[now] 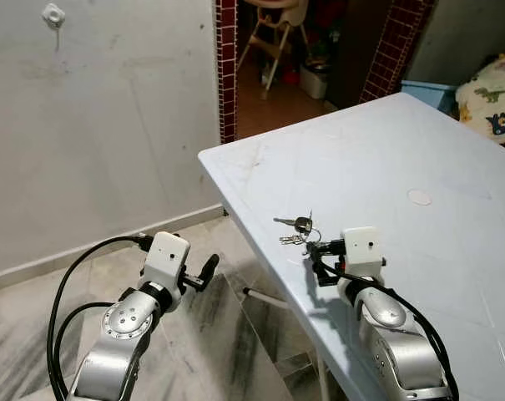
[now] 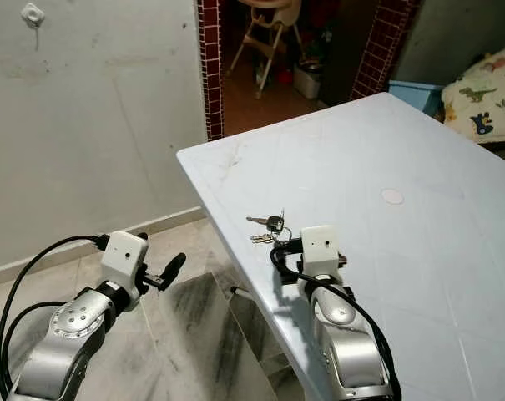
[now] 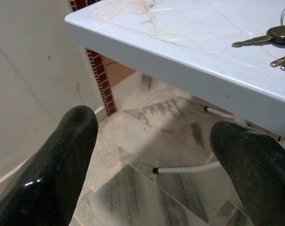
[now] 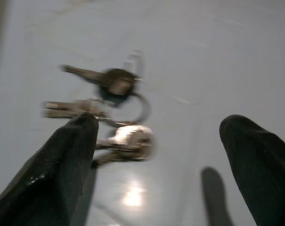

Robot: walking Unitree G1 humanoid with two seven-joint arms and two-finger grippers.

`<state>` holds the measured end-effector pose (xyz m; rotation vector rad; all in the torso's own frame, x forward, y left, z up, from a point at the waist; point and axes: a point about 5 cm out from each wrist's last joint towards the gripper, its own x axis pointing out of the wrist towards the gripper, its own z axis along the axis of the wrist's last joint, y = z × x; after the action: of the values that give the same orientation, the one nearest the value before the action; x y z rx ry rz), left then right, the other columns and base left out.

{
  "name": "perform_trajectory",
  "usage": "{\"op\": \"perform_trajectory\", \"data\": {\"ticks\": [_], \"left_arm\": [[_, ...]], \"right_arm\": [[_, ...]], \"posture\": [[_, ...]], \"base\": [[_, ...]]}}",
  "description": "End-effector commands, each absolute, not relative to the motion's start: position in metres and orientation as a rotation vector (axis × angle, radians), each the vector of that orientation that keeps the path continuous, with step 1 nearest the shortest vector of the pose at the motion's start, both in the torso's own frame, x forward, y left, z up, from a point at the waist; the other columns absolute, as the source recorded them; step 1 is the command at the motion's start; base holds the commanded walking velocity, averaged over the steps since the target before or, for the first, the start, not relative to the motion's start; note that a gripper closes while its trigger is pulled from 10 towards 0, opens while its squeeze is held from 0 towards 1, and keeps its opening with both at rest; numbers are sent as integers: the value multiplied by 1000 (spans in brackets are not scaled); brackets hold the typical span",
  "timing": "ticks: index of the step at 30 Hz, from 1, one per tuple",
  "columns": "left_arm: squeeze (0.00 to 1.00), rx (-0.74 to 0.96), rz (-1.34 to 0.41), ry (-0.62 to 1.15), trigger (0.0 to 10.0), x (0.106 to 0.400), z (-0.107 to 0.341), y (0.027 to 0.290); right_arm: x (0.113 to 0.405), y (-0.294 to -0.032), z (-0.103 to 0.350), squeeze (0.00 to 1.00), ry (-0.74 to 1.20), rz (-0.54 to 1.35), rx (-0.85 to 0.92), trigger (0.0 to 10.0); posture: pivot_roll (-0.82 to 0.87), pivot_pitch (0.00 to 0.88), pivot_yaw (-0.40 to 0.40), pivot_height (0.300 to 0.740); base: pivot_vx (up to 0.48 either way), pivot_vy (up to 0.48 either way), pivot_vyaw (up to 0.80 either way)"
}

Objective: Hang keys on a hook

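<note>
The keys point(image 1: 298, 227) are seen on the table point(image 1: 419, 150), just ahead of the right pincer point(image 1: 317, 261), which is spread wide with nothing held between its fingers point(image 4: 62, 174).

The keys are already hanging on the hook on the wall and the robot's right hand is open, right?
Not quite. The keys aren't on the hook yet: they lie on the table, just ahead of the right gripper. The left eye view shows it. The rest is right: the hook is on the wall, and the right gripper is open.
</note>
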<state>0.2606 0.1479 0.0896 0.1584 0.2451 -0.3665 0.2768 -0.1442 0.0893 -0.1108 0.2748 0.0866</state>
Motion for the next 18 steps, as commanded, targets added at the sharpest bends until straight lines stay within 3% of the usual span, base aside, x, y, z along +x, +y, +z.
{"op": "perform_trajectory", "data": {"ticks": [1, 11, 18], "left_arm": [[0, 169, -377, 245, 10000, 261, 91, 147], [0, 168, -386, 261, 10000, 260, 91, 147], [0, 169, -380, 261, 10000, 262, 91, 148]], "right_arm": [[279, -143, 91, 0, 260, 73, -135, 10000], [272, -136, 84, 0, 291, 94, -38, 10000], [272, -133, 86, 0, 246, 164, -99, 10000]], "posture": [[124, 0, -27, 740], [121, 0, -20, 740], [127, 0, -18, 740]], "base": [[0, 0, 0], [0, 0, 0], [0, 0, 0]]}}
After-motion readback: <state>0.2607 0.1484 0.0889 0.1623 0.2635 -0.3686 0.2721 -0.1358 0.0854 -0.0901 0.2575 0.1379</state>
